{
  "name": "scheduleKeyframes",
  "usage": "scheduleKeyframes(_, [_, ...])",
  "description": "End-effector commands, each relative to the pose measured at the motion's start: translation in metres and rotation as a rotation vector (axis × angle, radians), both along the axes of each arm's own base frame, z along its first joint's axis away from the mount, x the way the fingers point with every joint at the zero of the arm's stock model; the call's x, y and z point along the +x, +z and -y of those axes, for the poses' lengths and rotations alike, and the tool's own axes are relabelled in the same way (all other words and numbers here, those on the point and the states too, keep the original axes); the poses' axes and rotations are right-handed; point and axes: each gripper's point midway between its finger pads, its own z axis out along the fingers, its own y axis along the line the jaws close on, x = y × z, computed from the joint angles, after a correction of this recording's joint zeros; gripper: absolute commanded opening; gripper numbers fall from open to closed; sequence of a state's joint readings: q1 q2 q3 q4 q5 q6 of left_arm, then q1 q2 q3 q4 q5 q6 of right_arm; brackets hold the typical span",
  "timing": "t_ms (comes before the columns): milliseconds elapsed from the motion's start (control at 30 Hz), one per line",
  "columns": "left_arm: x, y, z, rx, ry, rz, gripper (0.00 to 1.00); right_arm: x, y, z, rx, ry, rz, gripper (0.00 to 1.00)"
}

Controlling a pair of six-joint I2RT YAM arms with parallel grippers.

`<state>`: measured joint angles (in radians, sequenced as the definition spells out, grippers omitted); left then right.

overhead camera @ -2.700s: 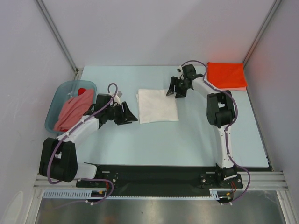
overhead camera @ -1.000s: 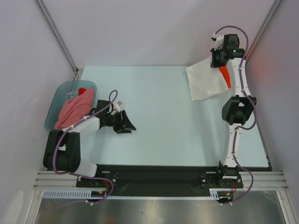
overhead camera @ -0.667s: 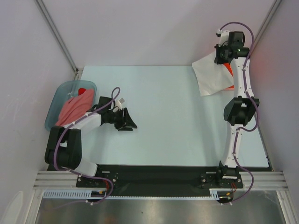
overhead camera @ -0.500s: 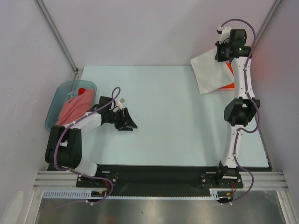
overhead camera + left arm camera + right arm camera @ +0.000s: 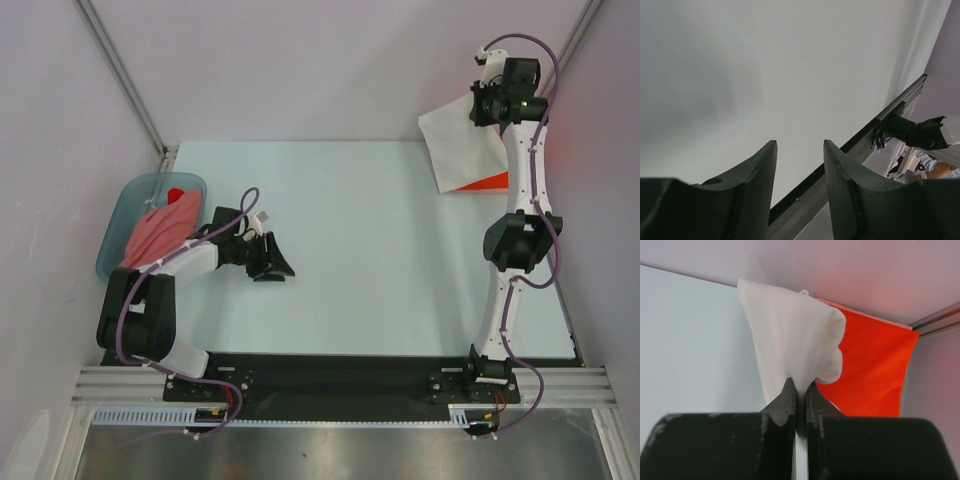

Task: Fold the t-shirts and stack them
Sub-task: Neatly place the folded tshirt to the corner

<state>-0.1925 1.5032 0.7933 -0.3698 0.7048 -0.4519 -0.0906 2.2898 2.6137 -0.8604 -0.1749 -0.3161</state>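
Note:
A folded white t-shirt (image 5: 462,142) (image 5: 790,340) hangs in the air at the far right corner, pinched in my right gripper (image 5: 492,108) (image 5: 800,387), which is shut on its edge. Under it lies the folded orange-red t-shirt (image 5: 488,182) (image 5: 867,372), mostly covered in the top view. Salmon-pink t-shirt (image 5: 160,232) and a bit of a red one (image 5: 176,194) fill the basin at the left. My left gripper (image 5: 272,262) (image 5: 800,150) rests low over the table to the right of that basin, jaws open and empty.
The blue-grey plastic basin (image 5: 125,200) stands at the table's left edge. Grey walls and metal posts (image 5: 120,75) close in the back and sides. A black rail (image 5: 330,372) runs along the near edge by the arm bases.
My right gripper has lifted the white t-shirt higher and carried it right, over the orange-red one. The left arm has barely shifted.

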Motion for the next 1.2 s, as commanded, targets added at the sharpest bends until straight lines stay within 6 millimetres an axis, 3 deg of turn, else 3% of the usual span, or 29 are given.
scheduleKeyframes(0, [0.008,0.011,0.006,-0.019,-0.025,0.037,0.48,-0.005,0.084,0.01,-0.027,-0.004,0.216,0.0])
scheduleKeyframes(233, [0.009,0.012,0.01,-0.019,-0.031,0.028,0.48,0.007,0.079,0.025,-0.017,-0.017,0.241,0.0])
scheduleKeyframes(833, [0.018,0.011,0.013,-0.004,-0.038,0.006,0.48,0.043,0.022,0.051,0.006,-0.023,0.209,0.0])
scheduleKeyframes(1167, [0.024,0.005,0.02,0.01,-0.053,-0.017,0.48,0.06,-0.009,0.084,0.006,-0.059,0.211,0.0])
